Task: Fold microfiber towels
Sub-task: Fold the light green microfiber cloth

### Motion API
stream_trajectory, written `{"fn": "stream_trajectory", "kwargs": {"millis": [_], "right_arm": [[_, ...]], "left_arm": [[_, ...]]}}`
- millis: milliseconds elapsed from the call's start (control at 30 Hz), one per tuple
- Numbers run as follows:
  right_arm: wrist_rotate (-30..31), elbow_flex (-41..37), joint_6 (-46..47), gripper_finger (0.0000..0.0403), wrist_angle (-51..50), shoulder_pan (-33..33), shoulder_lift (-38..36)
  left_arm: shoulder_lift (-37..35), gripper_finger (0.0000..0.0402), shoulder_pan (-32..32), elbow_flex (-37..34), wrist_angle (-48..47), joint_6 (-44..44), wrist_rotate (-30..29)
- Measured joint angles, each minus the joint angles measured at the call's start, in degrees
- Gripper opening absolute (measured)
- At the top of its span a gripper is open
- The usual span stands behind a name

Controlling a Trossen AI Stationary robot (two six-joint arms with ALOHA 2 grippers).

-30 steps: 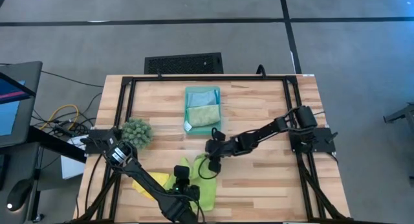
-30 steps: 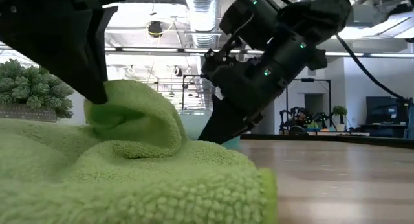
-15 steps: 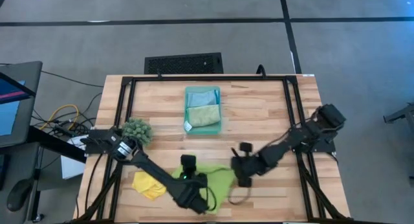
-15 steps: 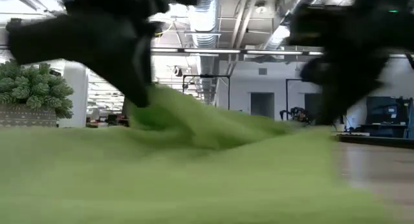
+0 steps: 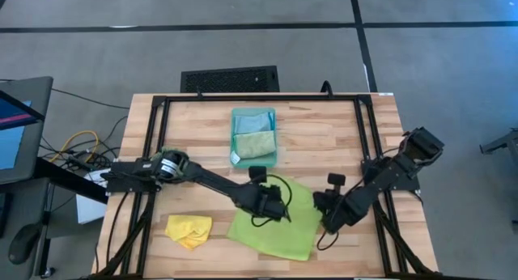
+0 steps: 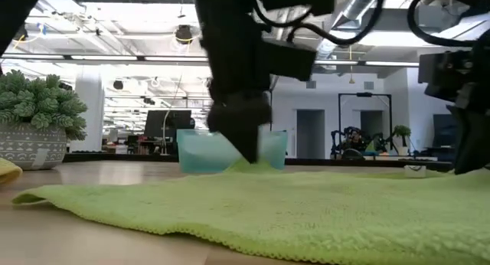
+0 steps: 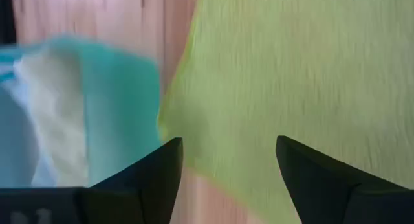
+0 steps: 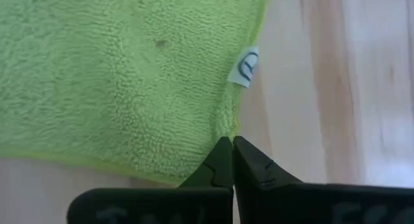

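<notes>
Lime green towel [image 5: 275, 223] lies flat near the bench's front edge. Right gripper [image 8: 231, 160], fingers closed, pinches its right edge, seemingly gripping fabric. Left gripper [image 7: 228, 179] partly open, empty, over the back corner.

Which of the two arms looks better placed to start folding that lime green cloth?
Probably the right. Its hand is shut on the lime green towel's edge, beside the white tag, ready to carry it over. The left hand hangs open over the towel, holding nothing.

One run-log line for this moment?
lime towel: spread flat | left hand: open above it | right hand: shut on its corner
</notes>
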Motion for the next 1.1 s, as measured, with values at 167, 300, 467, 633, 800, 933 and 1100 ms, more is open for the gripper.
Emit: {"fn": "stream_trajectory", "kwargs": {"millis": [167,300,467,633,800,933,1100], "right_arm": [[-0.15,-0.24,-0.03,0.0025,1.94,0.87,-0.02],[-0.71,-0.24,-0.07,0.0025,2.63,0.85,-0.02],[0.19,-0.24,-0.09,0.0018,1.64,0.7,-0.02],[13.26,-0.61,0.46,0.002,2.17,-1.91,-0.07],[19.1,-1.42,8.03,0.0022,-2.13,-8.39,-0.07],[21.24,-1.45,12.58,0.0042,-7.7,-11.06,-0.09],[21.97,-0.15,12.8,0.0116,-8.7,-9.92,-3.07]], "left_arm": [[0.0,0.023,0.82,-5.05,10.16,3.38,-3.98],[-0.01,0.0216,0.53,-7.06,6.4,-7.08,-13.02],[-0.02,0.0192,-1.26,-7.22,-2.78,-16.31,-13.42],[-0.02,0.0169,-1.79,-9.11,-3.22,-18.39,-6.48],[-0.09,0.0156,-4.44,-9.3,-5.28,-23.67,-5.51],[-0.41,0.0154,-7.36,-7.66,-10.12,-30.15,-7.49],[-0.44,0.0153,-9.9,-6.58,-9.84,-34.06,-10.2]]}}
